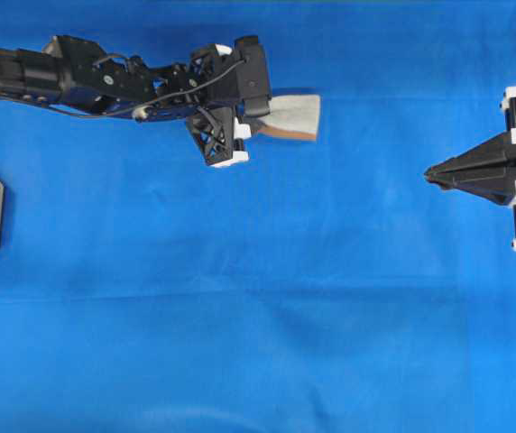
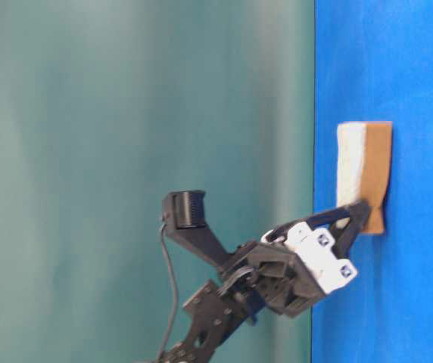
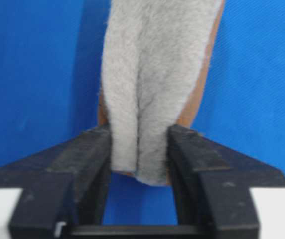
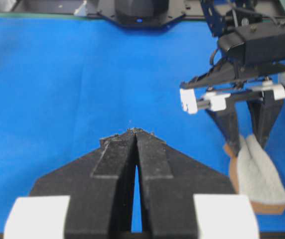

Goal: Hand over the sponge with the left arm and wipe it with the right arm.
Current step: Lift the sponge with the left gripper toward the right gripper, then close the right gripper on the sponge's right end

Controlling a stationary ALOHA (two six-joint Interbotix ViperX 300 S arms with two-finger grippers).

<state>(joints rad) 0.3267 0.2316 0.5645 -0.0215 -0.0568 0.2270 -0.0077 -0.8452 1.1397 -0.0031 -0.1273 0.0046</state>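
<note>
Blue cloth covers the bench (image 1: 240,316); going left to right in the overhead view. Left arm (image 1: 105,79) reaches in from the left edge, its claw (image 1: 260,115) set on the near end of the sponge (image 1: 296,115). Left wrist view: both fingers (image 3: 90,159) press into the pale grey scouring face, which puckers into a crease between them, so the claw is pinching the sponge. Orange-brown layer shows along the sponge's edge. Table-level view: the sponge appears to lie flat against the cloth, not yet lifted, though contact along its full length cannot be confirmed.

Middle of the bench: bare cloth, a wide gap between the two arms.

Right edge: right arm's claw (image 1: 431,171) points toward the centre, fingers pressed together with nothing between them (right wrist view shows only a thin seam). It sits well apart from the sponge.

Step in hand, as judged: grasp by the left arm, first part of the handover.

Next move calls for: lifting the sponge clear of the cloth and carrying it rightward toward the middle, far end presented free. Right claw must spread before it can take that end.
</note>
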